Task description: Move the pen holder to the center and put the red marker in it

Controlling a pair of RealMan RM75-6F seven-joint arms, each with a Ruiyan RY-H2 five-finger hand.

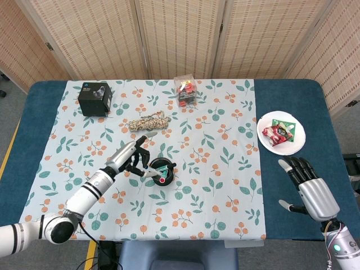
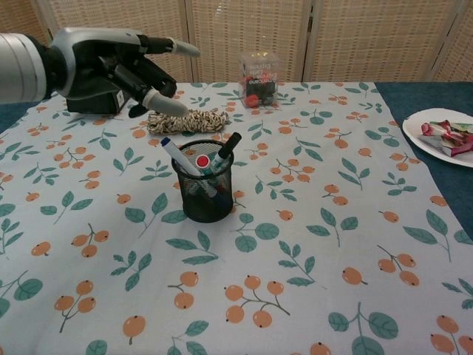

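Note:
The black mesh pen holder (image 1: 161, 171) (image 2: 203, 190) stands near the middle of the patterned tablecloth. The red marker (image 2: 202, 162) (image 1: 163, 180) stands inside it, red cap up, beside a blue-capped pen (image 2: 176, 154) and a black one (image 2: 228, 146). My left hand (image 1: 132, 154) (image 2: 122, 66) hovers up and to the left of the holder, fingers spread, holding nothing. My right hand (image 1: 306, 184) hovers open over the blue table at the right, far from the holder.
A coil of rope (image 1: 147, 122) (image 2: 185, 120) lies behind the holder. A black box (image 1: 94, 98) sits at the back left, a clear box of small items (image 1: 185, 90) (image 2: 259, 78) at the back centre. A white plate with wrappers (image 1: 281, 133) (image 2: 446, 134) is at the right.

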